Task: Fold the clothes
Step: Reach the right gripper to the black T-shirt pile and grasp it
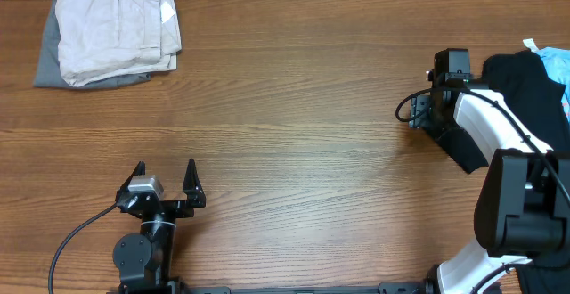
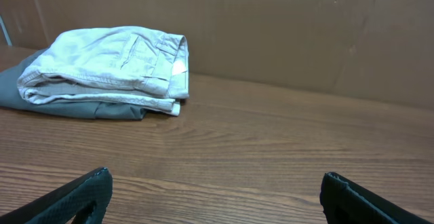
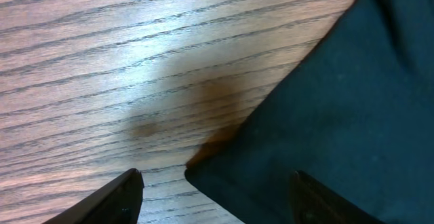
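A black garment [image 1: 521, 85] lies bunched at the table's right edge, partly under my right arm [image 1: 485, 120]. In the right wrist view a corner of this black garment [image 3: 325, 115] lies between the spread fingers of my right gripper [image 3: 217, 183], which is open and holds nothing. A folded cream garment [image 1: 116, 27] sits on a folded grey garment [image 1: 49, 62] at the far left; both also show in the left wrist view, cream garment [image 2: 115, 64] on grey garment [image 2: 41, 102]. My left gripper [image 1: 166, 166] is open and empty near the front left edge, also in its wrist view [image 2: 215, 176].
A light blue item [image 1: 557, 62] shows at the right edge beside the black garment. A brown wall [image 2: 271, 27] stands behind the table's far edge. The wooden table [image 1: 294, 142] lies between the two piles.
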Tool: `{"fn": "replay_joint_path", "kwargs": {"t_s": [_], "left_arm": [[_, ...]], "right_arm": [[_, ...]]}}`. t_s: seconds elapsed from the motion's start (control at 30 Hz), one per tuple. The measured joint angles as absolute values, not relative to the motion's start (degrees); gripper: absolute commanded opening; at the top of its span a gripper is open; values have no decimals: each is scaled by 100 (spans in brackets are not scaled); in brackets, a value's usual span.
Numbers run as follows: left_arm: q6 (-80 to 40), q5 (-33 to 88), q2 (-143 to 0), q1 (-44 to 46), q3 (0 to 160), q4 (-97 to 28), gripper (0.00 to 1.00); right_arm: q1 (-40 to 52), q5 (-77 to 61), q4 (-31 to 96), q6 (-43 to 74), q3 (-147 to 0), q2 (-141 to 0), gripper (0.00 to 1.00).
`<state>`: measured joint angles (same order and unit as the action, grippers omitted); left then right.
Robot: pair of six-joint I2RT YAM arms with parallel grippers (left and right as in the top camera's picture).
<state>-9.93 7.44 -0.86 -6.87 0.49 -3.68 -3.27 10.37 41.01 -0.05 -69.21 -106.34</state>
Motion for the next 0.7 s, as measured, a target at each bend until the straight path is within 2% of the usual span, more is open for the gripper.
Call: {"fn": "replay_joint_path", "kwargs": {"t_s": [0.17, 0.23, 0.6, 0.7], "left_arm": [[-993, 744, -86, -687, 49, -368, 100], [-993, 744, -86, -687, 49, -368, 100], [-993, 744, -86, -687, 49, -368, 100], [-991, 744, -86, -687, 49, -368, 100]], "right_arm": [[-329, 976, 4069, -3, -6897, -10654, 70], [-329, 961, 4051, -12, -6895, -10672, 66], [-329, 980, 3940, -1, -6914, -11087, 64], [-325, 965, 3929, -19, -6917, -11098, 47]]}}
